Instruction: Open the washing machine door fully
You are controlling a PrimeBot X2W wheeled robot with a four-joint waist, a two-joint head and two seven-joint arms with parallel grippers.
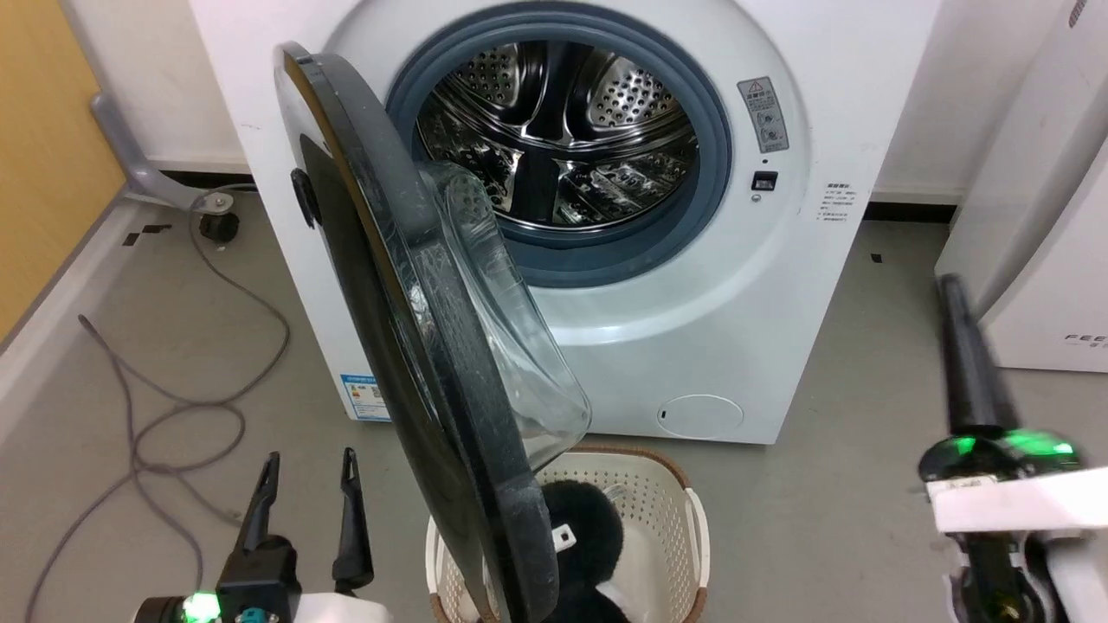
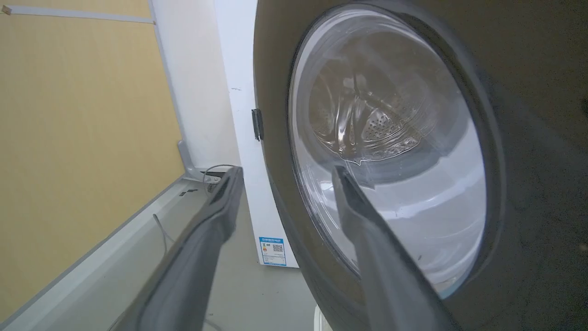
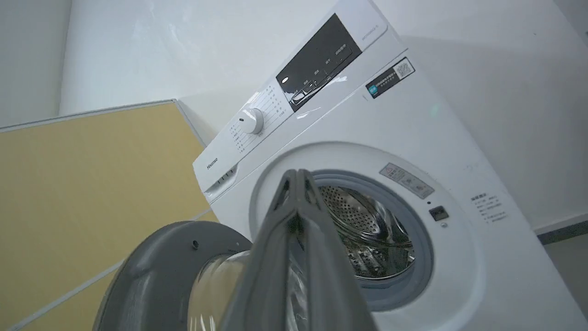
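Head view: washing machine door [image 1: 433, 363] roughly half open, swing unfinished; left gripper [image 1: 308, 460] spread beside door, right gripper [image 1: 952, 292] pressed together.

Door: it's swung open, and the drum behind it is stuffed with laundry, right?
Not quite. The door is swung open, but the drum holds no laundry: the head view shows its bare perforated steel.
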